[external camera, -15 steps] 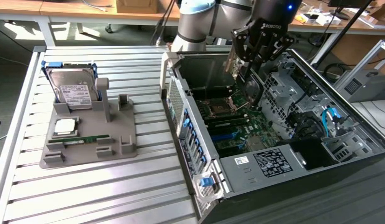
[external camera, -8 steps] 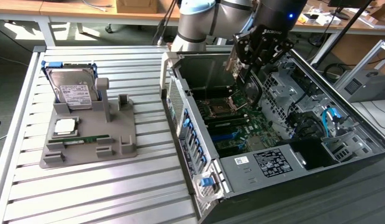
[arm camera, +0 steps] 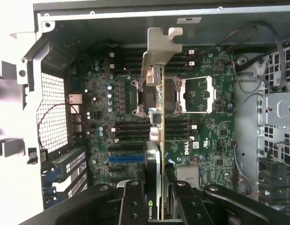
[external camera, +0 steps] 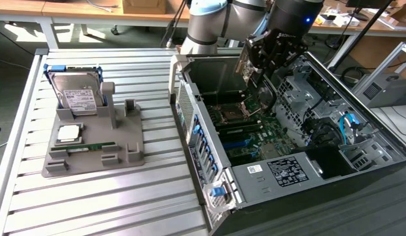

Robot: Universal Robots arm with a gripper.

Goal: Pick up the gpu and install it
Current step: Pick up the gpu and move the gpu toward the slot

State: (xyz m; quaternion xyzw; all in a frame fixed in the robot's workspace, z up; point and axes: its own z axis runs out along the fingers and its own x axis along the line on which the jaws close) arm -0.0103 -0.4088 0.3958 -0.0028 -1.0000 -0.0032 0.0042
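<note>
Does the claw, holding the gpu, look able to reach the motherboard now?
Probably yes: the case lies open, and the claw holds the gpu above the bare motherboard, nothing between.

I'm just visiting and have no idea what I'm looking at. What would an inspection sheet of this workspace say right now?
Surface: slatted metal table, with an open computer case at the exterior view's right.
Job's things: gpu held edge-on over the motherboard.
Clutter: gray holder carrying a hard drive, memory stick and processor chip.
Grippers: gripper shut on the gpu.
Cables: blue cables inside the case.
Surroundings: wooden benches and a cardboard box behind.
</note>
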